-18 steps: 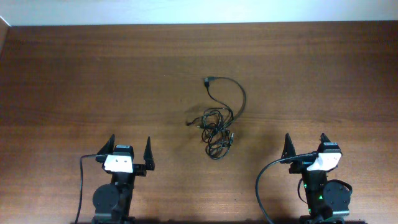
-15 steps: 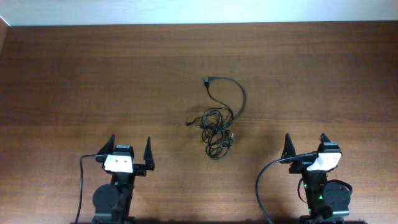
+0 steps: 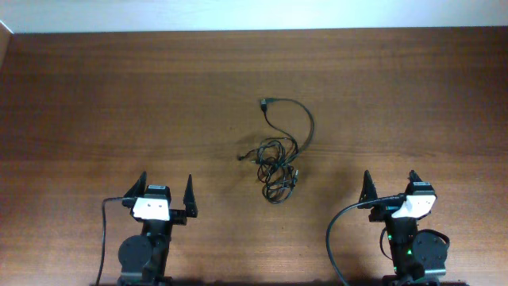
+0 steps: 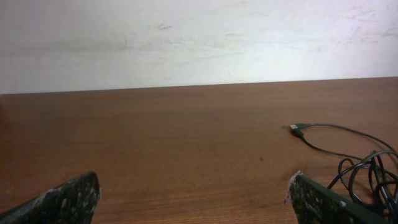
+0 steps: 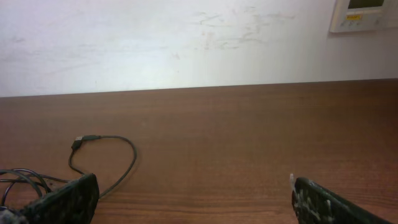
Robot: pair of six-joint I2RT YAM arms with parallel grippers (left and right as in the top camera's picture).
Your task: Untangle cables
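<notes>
The left end effector (image 3: pixel 167 181) and right end effector (image 3: pixel 390 176) sit open and empty, well short of the cables (image 3: pixel 276 163), whose knot a careless pinch could cinch tighter.

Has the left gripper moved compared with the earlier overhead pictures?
No. The left gripper sits at the same place by the table's near edge, apart from the cables.
</notes>
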